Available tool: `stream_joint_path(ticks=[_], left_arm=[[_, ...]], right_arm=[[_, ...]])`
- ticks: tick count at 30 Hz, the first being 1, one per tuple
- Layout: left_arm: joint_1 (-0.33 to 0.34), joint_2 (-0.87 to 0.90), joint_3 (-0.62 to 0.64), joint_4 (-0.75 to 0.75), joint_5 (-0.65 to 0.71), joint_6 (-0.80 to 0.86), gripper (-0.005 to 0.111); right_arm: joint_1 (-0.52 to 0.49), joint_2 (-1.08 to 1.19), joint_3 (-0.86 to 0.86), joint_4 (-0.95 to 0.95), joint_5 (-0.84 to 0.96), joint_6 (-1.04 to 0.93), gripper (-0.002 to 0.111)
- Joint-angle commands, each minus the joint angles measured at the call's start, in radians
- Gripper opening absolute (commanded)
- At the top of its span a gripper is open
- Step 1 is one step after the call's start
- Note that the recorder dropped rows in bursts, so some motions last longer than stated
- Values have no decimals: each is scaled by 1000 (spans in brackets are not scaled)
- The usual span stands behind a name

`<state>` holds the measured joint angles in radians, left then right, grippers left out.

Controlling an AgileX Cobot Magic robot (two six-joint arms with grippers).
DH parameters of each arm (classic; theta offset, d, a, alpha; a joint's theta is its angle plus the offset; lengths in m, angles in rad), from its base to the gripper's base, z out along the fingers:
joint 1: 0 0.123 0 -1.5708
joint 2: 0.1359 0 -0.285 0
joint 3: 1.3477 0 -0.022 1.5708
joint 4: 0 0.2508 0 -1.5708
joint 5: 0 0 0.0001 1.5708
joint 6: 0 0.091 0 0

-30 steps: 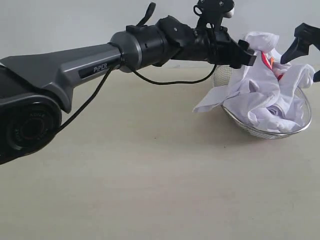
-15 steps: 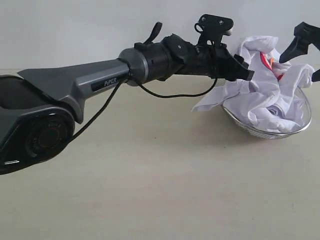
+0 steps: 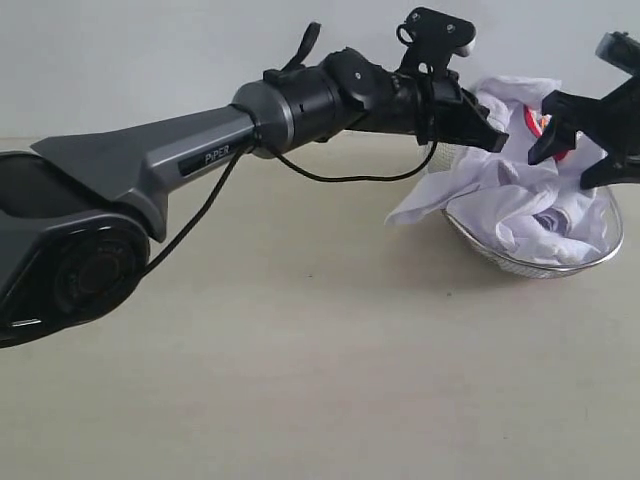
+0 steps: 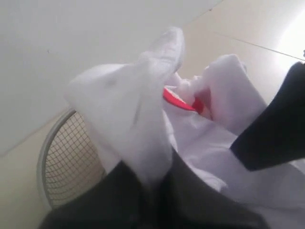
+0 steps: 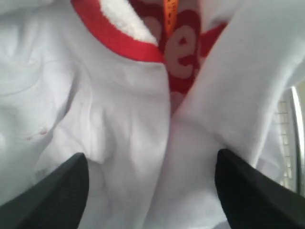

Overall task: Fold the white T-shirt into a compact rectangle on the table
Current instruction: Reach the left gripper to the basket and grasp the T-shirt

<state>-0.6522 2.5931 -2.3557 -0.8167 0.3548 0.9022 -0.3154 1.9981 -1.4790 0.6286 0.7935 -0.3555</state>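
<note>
Exterior view: the white T-shirt (image 3: 520, 195) sits bunched in the basket (image 3: 530, 268). The left gripper (image 3: 495, 135) pinches a fold tight above the basket's rim. The right gripper (image 3: 575, 160), wide and empty, hangs over the basket.

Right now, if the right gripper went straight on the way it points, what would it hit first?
Most likely the white T-shirt bunched in the wire-mesh basket: the right gripper, jaws open, faces its cloth straight ahead, though depth is unclear.

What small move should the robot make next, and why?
Probably close the right gripper on the white T-shirt: its jaws stand open over the fabric, the left gripper pinches a fold, and the shirt lies crumpled in the wire basket.
</note>
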Motion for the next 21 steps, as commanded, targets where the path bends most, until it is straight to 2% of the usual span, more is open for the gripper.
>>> stream_joint_path(ticks=[1, 21], left_arm=[[14, -7, -7, 29, 7, -36, 4], [26, -7, -7, 29, 5, -43, 4]], right_arm=[[-34, -21, 1, -16, -14, 2, 68], [-34, -63, 1, -12, -51, 0, 68]])
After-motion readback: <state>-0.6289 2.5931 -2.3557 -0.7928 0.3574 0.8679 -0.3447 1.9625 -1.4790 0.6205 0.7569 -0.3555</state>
